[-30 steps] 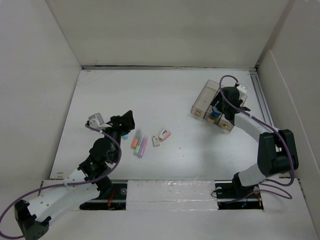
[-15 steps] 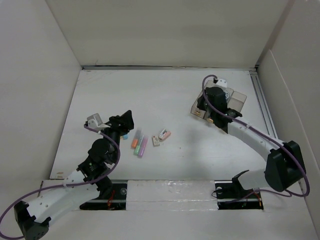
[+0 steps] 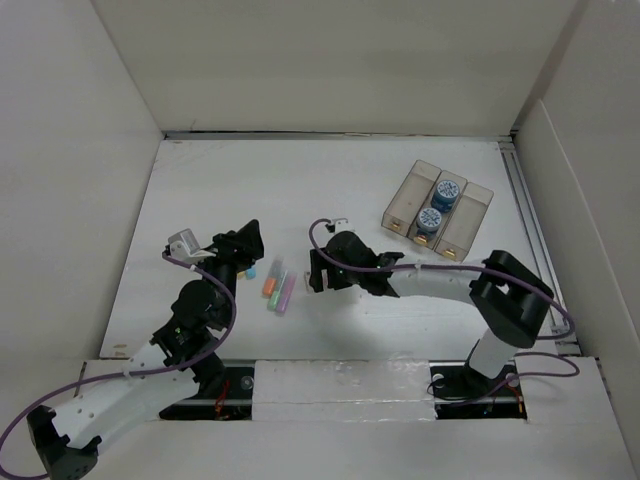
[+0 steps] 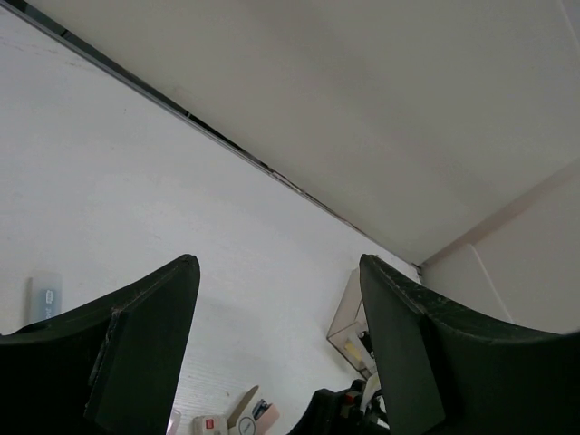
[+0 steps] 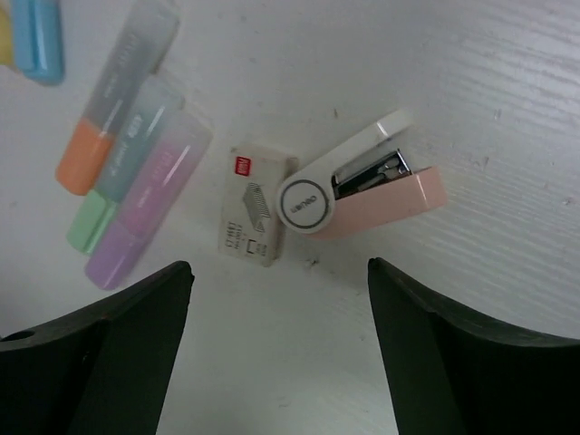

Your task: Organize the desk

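The right hand (image 5: 281,362) hangs low over the big white bench (image 3: 330,180). Its two fingers (image 5: 100,353) are spread wide and it holds nothing. Right under it, in the gap between the fingers, lie a pink and white stapler (image 5: 362,186) and a small box of staples (image 5: 254,216). The round end of the stapler touches a corner of the box.

Three highlighters (image 5: 122,168), one orange, one green and one purple, lie side by side on the bench. They are just beside the right hand, on the side where the left hand (image 4: 281,362) is. A small blue thing (image 5: 36,36) lies near them, closer to the left hand.

The left hand is open wide too, with nothing in it.

Well away from both hands, back and to the right, sits a clear tray (image 3: 405,205) with three parts. Two blue round things (image 3: 449,190) sit in its middle part.

The bench lies under both hands and runs out to the white walls.
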Available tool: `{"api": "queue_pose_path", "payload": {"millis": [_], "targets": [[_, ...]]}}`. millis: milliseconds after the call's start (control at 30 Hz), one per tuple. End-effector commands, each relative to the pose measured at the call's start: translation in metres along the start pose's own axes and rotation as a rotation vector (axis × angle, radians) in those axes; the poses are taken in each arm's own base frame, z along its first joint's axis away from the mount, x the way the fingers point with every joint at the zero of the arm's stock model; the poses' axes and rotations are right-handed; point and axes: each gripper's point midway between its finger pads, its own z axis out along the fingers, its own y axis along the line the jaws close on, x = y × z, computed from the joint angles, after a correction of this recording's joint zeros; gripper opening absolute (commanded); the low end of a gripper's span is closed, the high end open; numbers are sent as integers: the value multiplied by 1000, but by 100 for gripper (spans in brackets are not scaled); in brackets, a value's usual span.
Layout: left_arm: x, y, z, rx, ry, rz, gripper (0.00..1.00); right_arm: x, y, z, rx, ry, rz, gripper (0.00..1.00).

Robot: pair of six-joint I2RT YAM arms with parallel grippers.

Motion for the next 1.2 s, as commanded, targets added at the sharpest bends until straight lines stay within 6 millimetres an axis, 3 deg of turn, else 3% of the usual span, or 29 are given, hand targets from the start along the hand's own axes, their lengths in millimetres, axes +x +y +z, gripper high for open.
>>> {"api": "queue_pose_path", "payload": {"millis": [0, 167, 200, 433, 600, 667, 900, 1100, 1167], "targets": [[-8, -5, 0, 5, -23, -26, 67, -14, 6, 5, -8, -37, 60, 85], [-7, -5, 0, 10, -22, -27, 67, -18, -7, 17, 26, -35, 115, 87], [-7, -5, 0, 8, -22, -24, 67, -23, 0, 20, -9, -58, 126, 87], [-7, -7, 0, 16, -17, -26, 67, -30, -28, 43, 122, -99, 155, 81], [-6, -6, 1, 13, -18, -23, 67, -34, -39, 46, 185, -124, 151, 76], [-7, -8, 0, 20, -17, -28, 67, -36, -42, 48, 211, -130, 140, 65], [-6, -7, 0, 18, -15, -24, 67, -27, -57, 40, 339, -115, 41, 65], [-6, -8, 0, 23, -14, -27, 67, -23, -57, 32, 325, -103, 40, 34], [-6, -8, 1, 22, -15, -25, 67, -39, -54, 24, 294, -138, 71, 28]]}}
